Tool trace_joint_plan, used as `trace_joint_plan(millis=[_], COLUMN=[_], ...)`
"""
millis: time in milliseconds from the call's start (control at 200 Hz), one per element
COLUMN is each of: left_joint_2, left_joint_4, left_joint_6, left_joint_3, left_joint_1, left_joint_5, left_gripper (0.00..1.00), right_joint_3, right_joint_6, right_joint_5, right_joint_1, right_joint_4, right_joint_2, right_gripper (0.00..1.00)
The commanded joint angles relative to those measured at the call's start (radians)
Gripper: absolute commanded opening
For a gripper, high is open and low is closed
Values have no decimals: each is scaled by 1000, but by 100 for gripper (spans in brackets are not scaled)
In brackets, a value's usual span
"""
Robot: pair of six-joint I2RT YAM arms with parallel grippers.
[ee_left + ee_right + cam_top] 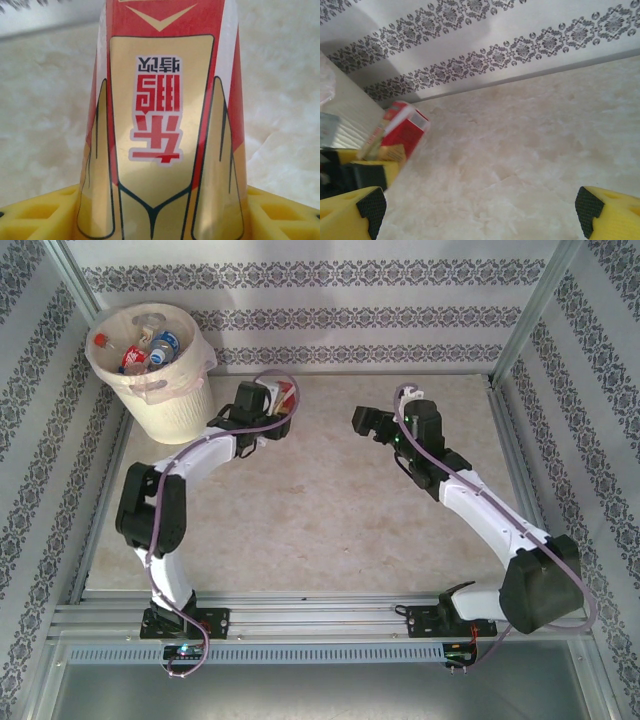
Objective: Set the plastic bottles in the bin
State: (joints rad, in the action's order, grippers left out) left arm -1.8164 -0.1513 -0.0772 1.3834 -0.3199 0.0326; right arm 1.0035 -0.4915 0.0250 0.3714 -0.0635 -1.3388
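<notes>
The left gripper (272, 408) pinches a red-and-gold labelled bottle (165, 125); the right gripper (480, 205) gapes empty. Next, I'd say: lift it over the bin (172, 412) at ten o'clock.

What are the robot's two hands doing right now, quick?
Left gripper: closed on a red-and-gold labelled bottle.
Right gripper: open, holding nothing.

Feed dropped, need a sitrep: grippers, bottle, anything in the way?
Left gripper shut on red-labelled bottle, near bin. Right gripper open, empty. No obstacle seen toward bin.
</notes>
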Motion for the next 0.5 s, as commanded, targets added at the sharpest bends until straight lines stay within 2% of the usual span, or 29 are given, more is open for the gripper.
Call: trace_joint_plan(millis=[0,230,390,495], left_joint_2=[88,181,160,109], left_joint_4=[-42,-199,-299,-362], left_joint_6=[-30,-70,-40,-13], left_joint_3=[32,191,382,507], left_joint_1=[0,43,97,158], left_joint_5=[-48,-115,-213,-215], left_gripper=[44,46,46,46], right_joint_3=[47,82,88,83], right_joint_6=[13,-9,-26,-28], right_joint_5=[34,49,59,64], right_joint_1=[14,21,24,25], right_joint_4=[-44,-65,-83,-82], right_joint_2=[-27,-73,-88,-83], right_gripper=[98,98,98,98])
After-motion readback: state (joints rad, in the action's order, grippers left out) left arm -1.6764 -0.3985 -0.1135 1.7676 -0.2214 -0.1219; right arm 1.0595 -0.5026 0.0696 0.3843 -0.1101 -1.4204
